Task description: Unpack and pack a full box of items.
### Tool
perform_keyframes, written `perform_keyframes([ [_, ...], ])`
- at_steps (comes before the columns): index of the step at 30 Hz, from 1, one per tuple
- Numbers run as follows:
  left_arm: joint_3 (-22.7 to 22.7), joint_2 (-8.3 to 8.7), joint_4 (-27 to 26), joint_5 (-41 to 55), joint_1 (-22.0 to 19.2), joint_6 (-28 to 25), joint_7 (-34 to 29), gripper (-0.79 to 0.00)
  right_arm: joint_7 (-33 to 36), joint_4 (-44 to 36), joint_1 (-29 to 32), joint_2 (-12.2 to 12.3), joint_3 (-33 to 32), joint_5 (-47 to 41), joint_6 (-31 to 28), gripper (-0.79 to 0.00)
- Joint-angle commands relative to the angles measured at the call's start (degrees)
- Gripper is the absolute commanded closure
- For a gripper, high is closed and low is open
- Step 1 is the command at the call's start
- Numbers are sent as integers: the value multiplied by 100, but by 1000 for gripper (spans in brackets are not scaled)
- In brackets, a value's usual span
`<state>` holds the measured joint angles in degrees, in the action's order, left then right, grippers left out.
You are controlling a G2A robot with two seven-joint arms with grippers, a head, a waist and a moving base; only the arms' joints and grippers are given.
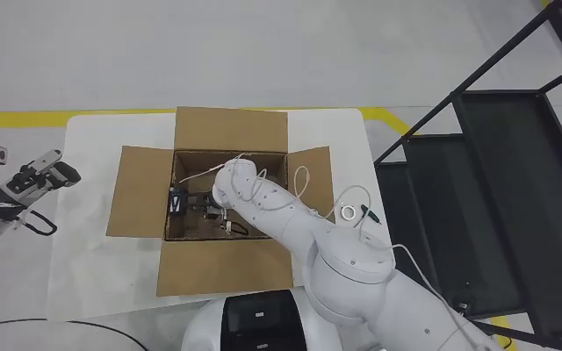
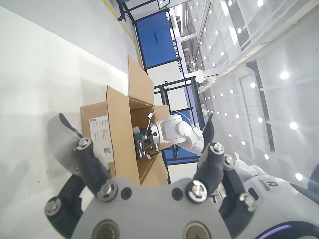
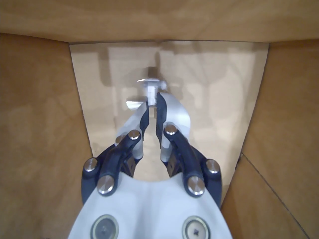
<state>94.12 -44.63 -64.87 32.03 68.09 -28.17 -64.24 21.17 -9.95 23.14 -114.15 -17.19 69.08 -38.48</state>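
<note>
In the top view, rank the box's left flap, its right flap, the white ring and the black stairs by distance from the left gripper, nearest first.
From the left gripper:
1. Left flap, on the gripper's side.
2. Right flap, across the opening.
3. White ring, just past that flap.
4. Black stairs, farthest right.

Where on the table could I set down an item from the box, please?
Bare table lies between the left flap and the left gripper, and at both far corners beside the far flap. The box interior is crowded by the right gripper, shut on a small white item.
</note>
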Motion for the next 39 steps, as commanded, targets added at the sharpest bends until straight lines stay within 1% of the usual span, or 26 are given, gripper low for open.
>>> perform_keyframes([
  [1,29,2,-59,-1,42,14,7,-785,-7,-3,-18,-4,-1,22,-35,0],
  [8,112,5,-123,37,120,55,-7,-785,-69,50,-105,28,12,164,-189,0],
  [20,98,-16,-82,86,52,86,-33,-785,-281,22,-223,174,-66,202,-488,0],
  [28,25,-45,-61,134,4,63,-43,-785,-792,-136,-261,348,-114,305,-558,0],
  [35,8,-62,-30,171,-22,38,-53,-785,-821,-281,-202,519,-197,320,-428,0],
  [39,2,-71,-53,185,-27,28,-69,-785,-823,-521,-162,643,-249,350,-391,0],
])
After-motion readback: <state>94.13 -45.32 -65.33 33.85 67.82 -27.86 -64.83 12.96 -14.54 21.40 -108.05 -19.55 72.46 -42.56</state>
